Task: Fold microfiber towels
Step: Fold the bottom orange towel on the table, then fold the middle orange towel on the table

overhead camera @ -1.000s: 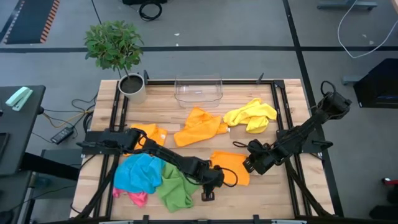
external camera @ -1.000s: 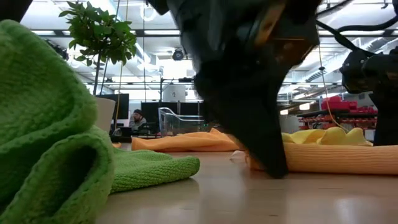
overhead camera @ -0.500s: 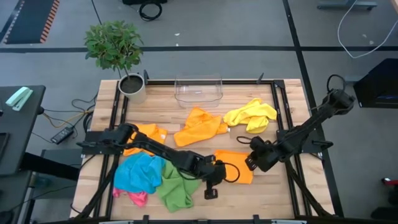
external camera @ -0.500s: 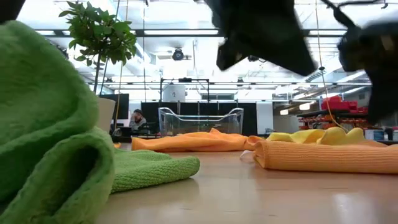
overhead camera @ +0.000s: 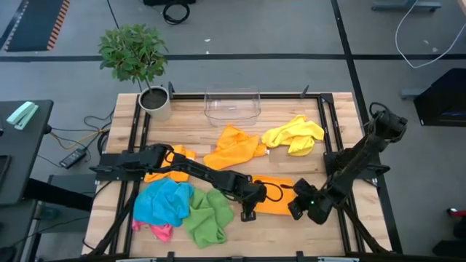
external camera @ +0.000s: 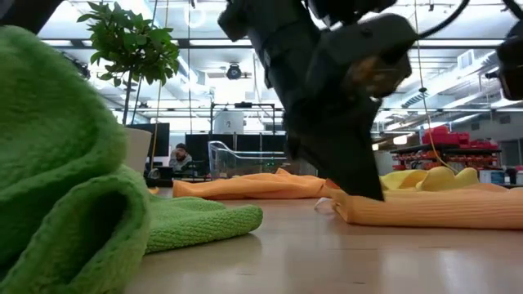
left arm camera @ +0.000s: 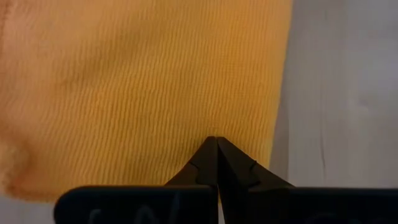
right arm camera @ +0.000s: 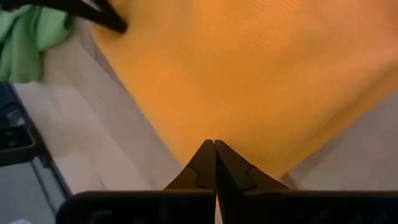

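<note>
You've got both grippers down on the same folded orange towel (overhead camera: pixel 275 196), near-centre of the wooden table (overhead camera: pixel 306 225). It lies flat, long axis running left-right, short sides facing the two arms.

Left gripper (overhead camera: pixel 249 212) sits at the towel's left end, fingers pressed together, tips resting on the cloth near its edge; the left wrist view (left arm camera: pixel 217 146) shows nothing between them. Right gripper (overhead camera: pixel 298 209) is at the towel's near-right corner, fingers also pressed together, tips on the cloth edge (right arm camera: pixel 215 149), nothing pinched that you can see.

The rest of the towels:
- crumpled green towel (overhead camera: pixel 208 218) just left of the left gripper, near edge of table
- blue towel (overhead camera: pixel 162 202) left of it, pink towel (overhead camera: pixel 156 231) poking out underneath
- second orange towel (overhead camera: pixel 234 148) bunched mid-table
- third orange towel (overhead camera: pixel 178 156) under the left arm
- yellow towel (overhead camera: pixel 293 135) far right, crumpled

Clear plastic bin (overhead camera: pixel 232 106) at the far edge, potted plant (overhead camera: pixel 138 62) at the far-left corner.
</note>
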Controlling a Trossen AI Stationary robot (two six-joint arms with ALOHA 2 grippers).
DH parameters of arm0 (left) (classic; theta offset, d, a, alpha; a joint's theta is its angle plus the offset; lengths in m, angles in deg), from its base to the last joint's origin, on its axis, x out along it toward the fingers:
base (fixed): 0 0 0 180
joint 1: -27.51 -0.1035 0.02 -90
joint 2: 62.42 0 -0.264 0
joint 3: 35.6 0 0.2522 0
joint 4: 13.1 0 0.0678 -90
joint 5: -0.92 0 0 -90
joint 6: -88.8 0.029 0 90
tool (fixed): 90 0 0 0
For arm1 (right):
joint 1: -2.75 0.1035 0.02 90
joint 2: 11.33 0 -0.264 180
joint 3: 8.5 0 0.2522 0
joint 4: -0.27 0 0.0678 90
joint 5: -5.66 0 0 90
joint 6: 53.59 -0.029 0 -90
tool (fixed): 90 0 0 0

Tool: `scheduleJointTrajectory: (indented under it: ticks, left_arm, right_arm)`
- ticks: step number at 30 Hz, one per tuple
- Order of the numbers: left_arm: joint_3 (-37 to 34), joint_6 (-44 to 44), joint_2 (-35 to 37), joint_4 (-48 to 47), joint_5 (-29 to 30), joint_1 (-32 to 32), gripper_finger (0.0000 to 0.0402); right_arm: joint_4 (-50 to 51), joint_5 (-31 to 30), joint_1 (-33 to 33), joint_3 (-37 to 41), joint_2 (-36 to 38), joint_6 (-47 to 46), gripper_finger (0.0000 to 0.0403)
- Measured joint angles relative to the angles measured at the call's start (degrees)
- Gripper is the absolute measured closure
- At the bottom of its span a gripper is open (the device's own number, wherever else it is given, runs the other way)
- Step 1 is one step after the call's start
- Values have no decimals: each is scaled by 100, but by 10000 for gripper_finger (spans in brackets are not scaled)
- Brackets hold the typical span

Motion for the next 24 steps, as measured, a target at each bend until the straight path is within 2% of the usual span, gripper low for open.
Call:
scheduleJointTrajectory:
  ticks: [3,7,10,12,16,19,24]
  left_arm:
    - [1,-145,-42,51,-172,11,394]
    - [-3,-371,-86,419,-619,57,395]
    - [-15,-446,7,565,-627,88,397]
    - [8,-391,219,564,-435,76,394]
    - [40,-16,513,529,59,-111,395]
    - [16,188,502,355,80,-264,397]
    - [21,342,256,148,-416,-466,395]
  right_arm:
    - [73,113,90,-18,-244,-189,400]
    - [191,553,105,-16,-379,-197,400]
    - [288,779,130,-17,-292,-51,400]
    - [368,869,161,-16,-151,23,400]
    - [684,878,163,-16,320,98,400]
    - [944,725,151,-16,691,128,400]
    - [942,474,-9,-30,868,311,400]
